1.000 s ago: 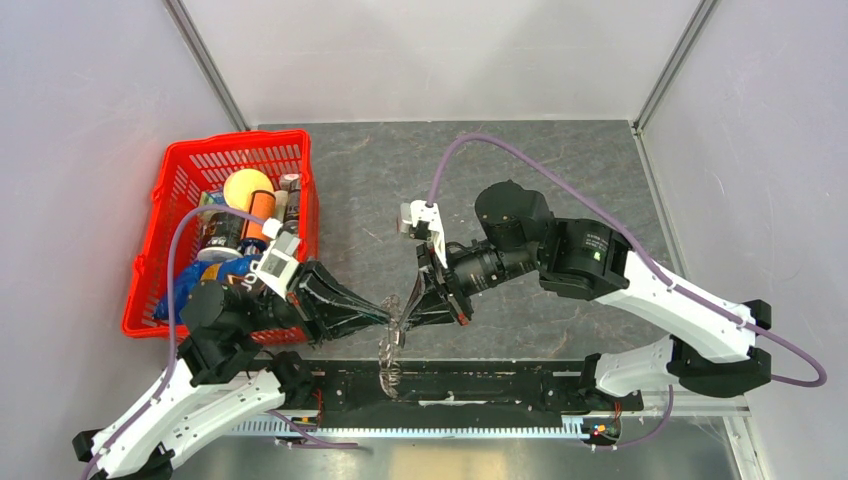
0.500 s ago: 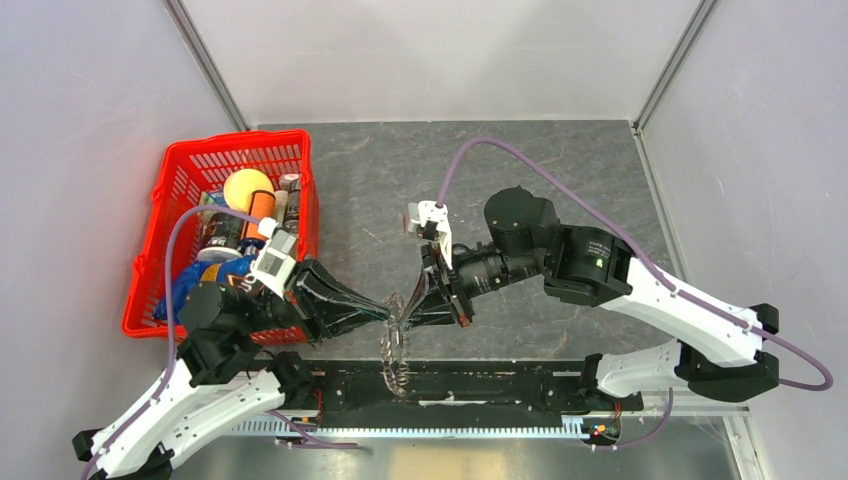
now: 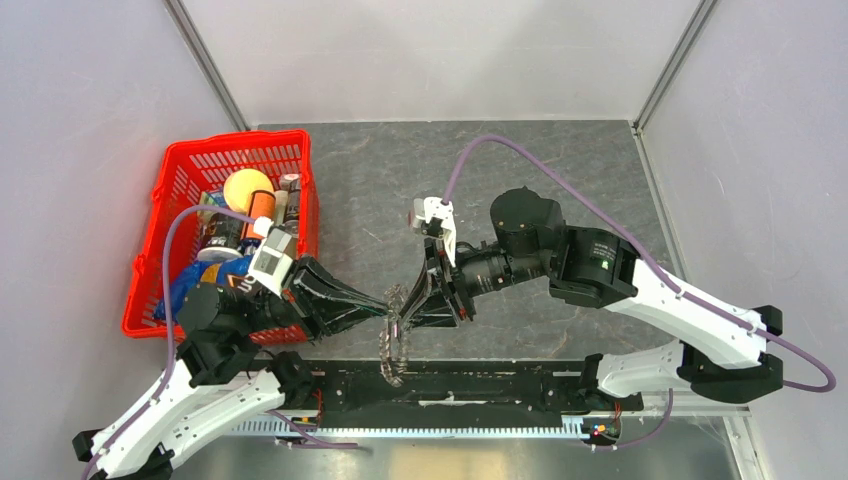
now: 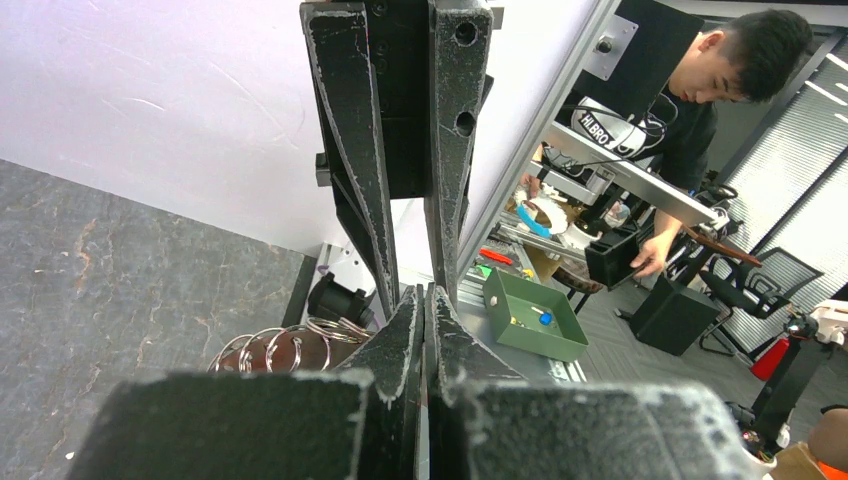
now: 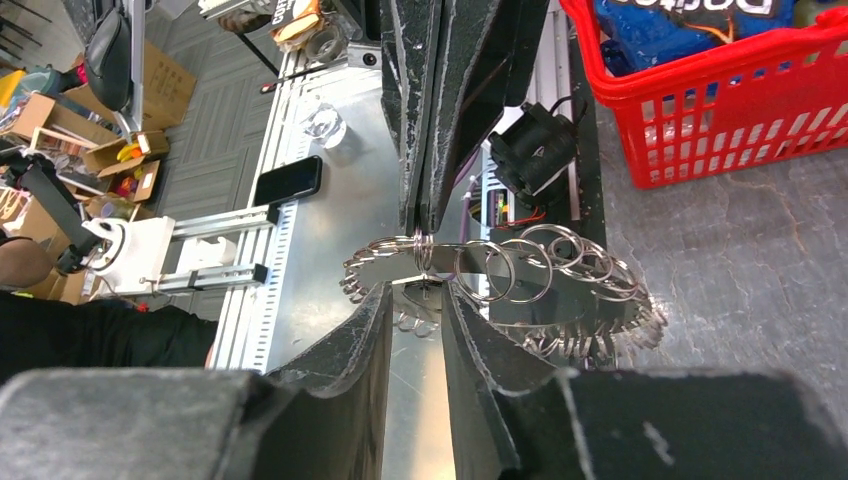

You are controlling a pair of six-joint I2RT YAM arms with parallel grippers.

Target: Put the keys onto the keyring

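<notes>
Silver metal keyring point(image 3: 392, 345), a large ring strung with small wire loops, hangs edge-on over the near middle of the grey table point(image 3: 520, 170), its long axis running near to far. The left gripper point(image 5: 421, 225) is pinched on its rim, and the right gripper point(image 5: 415, 300) stands slightly parted around it. At the left, a red plastic basket point(image 3: 236, 139) holds a yellow ball point(image 3: 247, 187), a blue crisp bag point(image 3: 205, 278) and cans.

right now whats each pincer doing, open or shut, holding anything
Left pincer: shut on the keyring.
Right pincer: open, jaws slightly apart at the keyring's rim, not clamping it.
</notes>
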